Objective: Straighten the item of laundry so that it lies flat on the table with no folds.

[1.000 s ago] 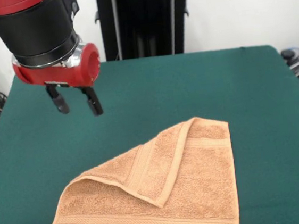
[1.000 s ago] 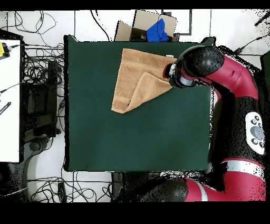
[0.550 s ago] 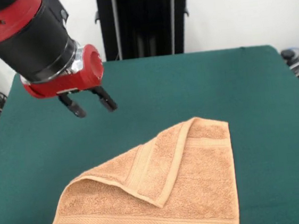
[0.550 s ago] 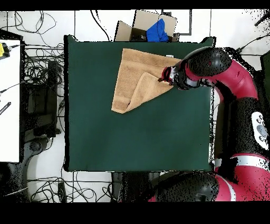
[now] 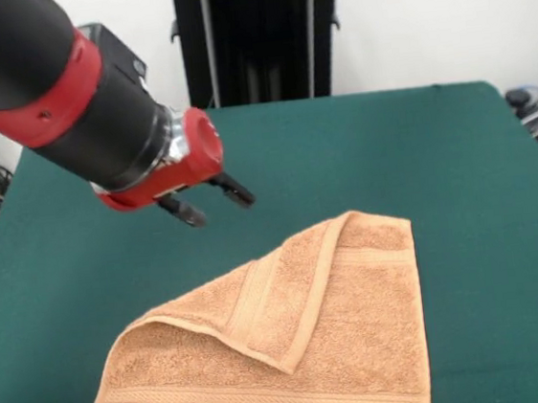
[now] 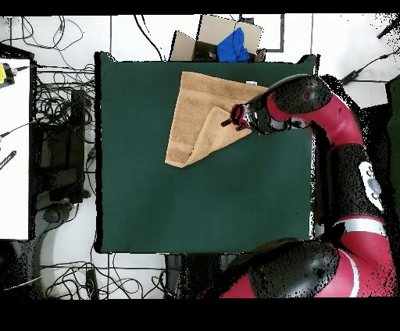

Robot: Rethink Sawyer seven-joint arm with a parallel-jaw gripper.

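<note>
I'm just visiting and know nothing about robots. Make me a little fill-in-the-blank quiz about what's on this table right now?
1. The towel is not flat: one corner is ____ over onto the rest of it.
2. The table top is dark ____ in colour.
3. The gripper hangs above the table with its two fingers ____, holding nothing.
4. In the overhead view, a cardboard box beyond the table holds something ____ in colour.

Missing words: folded; green; open; blue

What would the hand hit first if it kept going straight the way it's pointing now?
Probably the folded-over flap of the towel: the open hand tilts down toward it. Depth is unclear; it might touch the bare table just short.
</note>
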